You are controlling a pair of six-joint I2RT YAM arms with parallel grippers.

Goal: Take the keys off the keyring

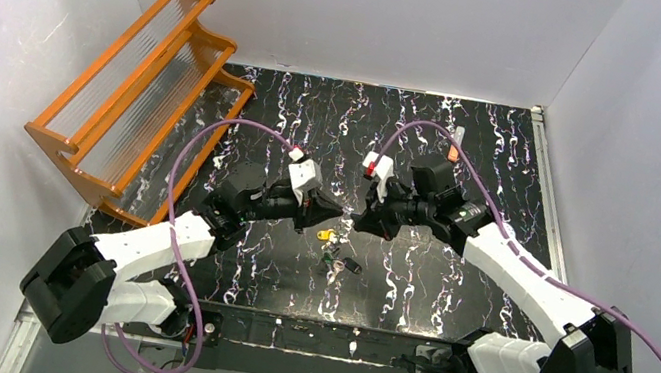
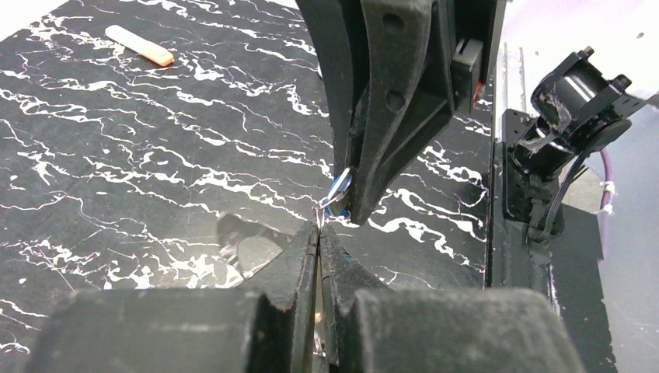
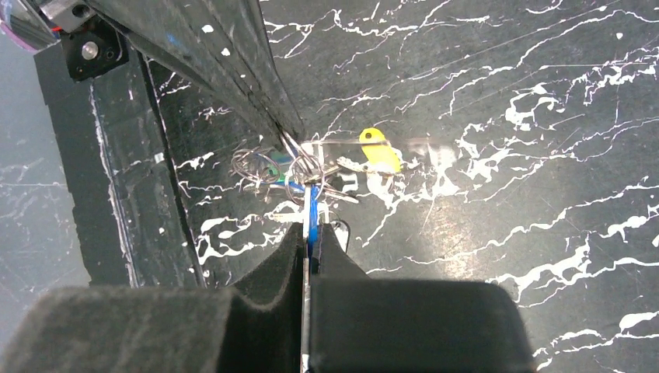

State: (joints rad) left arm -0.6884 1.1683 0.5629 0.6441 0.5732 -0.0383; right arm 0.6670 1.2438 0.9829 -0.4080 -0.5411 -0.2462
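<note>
Bench (image 1: 511, 176), black with white veining, carried an orange rack (image 1: 136, 83) at its far left corner, well apart from the work. Both arms reached in to meet over the middle of the bench, tips almost touching. Left claw (image 2: 319, 233) was pressed together, pinching a thin grey wire loop, apparently the keyring (image 2: 322, 217). Right claw (image 3: 311, 229) was likewise pressed together on a flat blue piece (image 3: 312, 210), seen edge-on; whether key head or tag could not be told. Judged an opposed hold: one claw anchors the ring so the other can work a piece along the wire. The keys (image 3: 379, 149), yellow-headed and green-headed among them, bunched just on the near side of the tips; whether they were on the held ring, and whether they hung clear of the bench, was unclear. A small orange-and-white tube (image 2: 140, 45) lay near the far right corner, untouched.
</note>
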